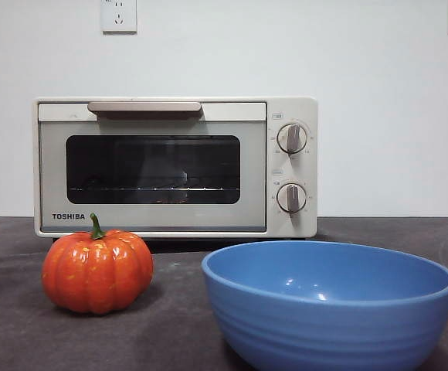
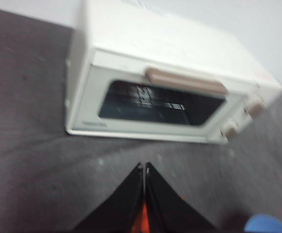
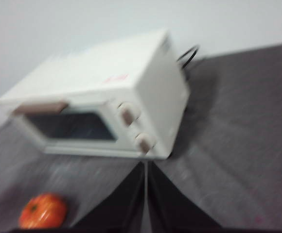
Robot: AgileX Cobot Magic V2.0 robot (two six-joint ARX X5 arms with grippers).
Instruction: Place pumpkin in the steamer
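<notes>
The orange pumpkin (image 1: 97, 270) with a green stem stands on the dark table, in front of the steamer's left end. The cream-white TOSHIBA steamer (image 1: 175, 166) stands at the back with its door closed. No gripper shows in the front view. In the left wrist view my left gripper (image 2: 144, 167) is shut and empty, high above the table, facing the steamer (image 2: 170, 92); a sliver of the pumpkin (image 2: 143, 218) shows between the jaws. In the right wrist view my right gripper (image 3: 145, 165) is shut and empty, with the steamer (image 3: 102, 107) ahead and the pumpkin (image 3: 43, 210) below it.
A wide blue ribbed bowl (image 1: 328, 305) stands at the front right, next to the pumpkin; its edge shows in the left wrist view (image 2: 270, 224). Two wall sockets (image 1: 119, 15) are on the white wall. The steamer's black cable (image 3: 188, 54) runs behind it.
</notes>
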